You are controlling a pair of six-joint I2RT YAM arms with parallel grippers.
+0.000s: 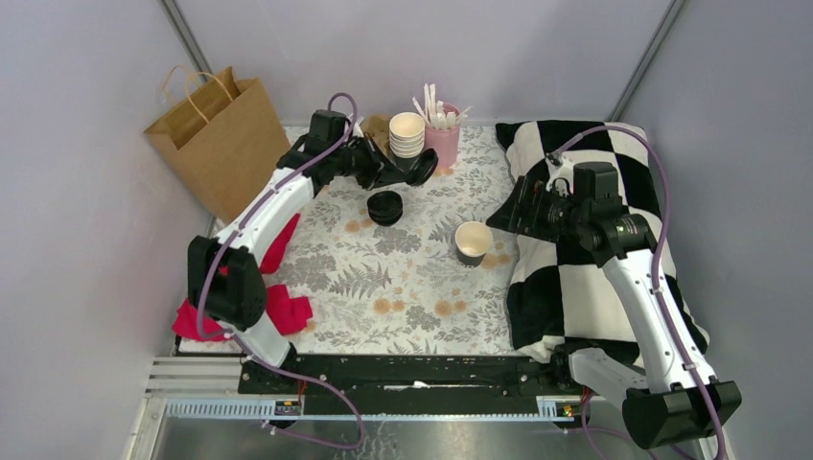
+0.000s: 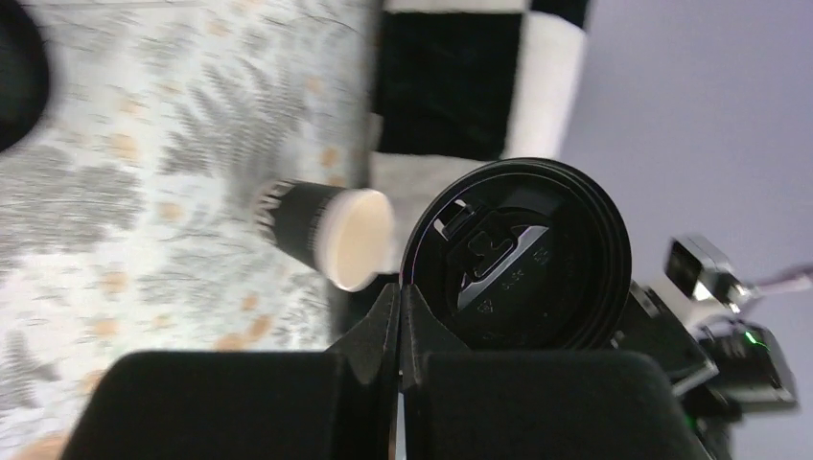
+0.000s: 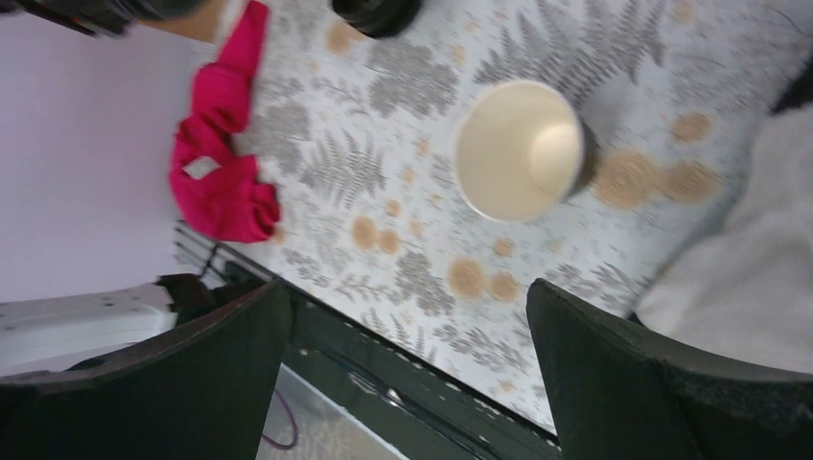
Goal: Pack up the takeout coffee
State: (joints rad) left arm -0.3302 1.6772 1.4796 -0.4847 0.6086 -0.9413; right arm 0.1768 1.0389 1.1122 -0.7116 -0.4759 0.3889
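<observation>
The takeout coffee cup (image 1: 472,241), black outside and cream inside, stands upright and lidless on the fern-print mat. The left wrist view shows it (image 2: 326,230) beyond the fingers. My left gripper (image 1: 406,172) hovers at the back of the mat, shut on the rim of a round black lid (image 1: 422,171). That lid (image 2: 518,254) is right of centre in the left wrist view, pinched at its edge by the left gripper (image 2: 400,297). My right gripper (image 1: 510,217) hangs open just right of the cup, nothing between its fingers. From the right gripper (image 3: 407,292) the cup (image 3: 518,149) lies ahead.
A brown paper bag (image 1: 216,134) stands at the back left. A stack of lidless cups (image 1: 406,134) and a pink holder (image 1: 443,142) sit at the back. A low stack of lids (image 1: 385,206) lies mid-mat. Checkered cloth (image 1: 585,278) covers the right; red cloth (image 1: 278,307) lies left.
</observation>
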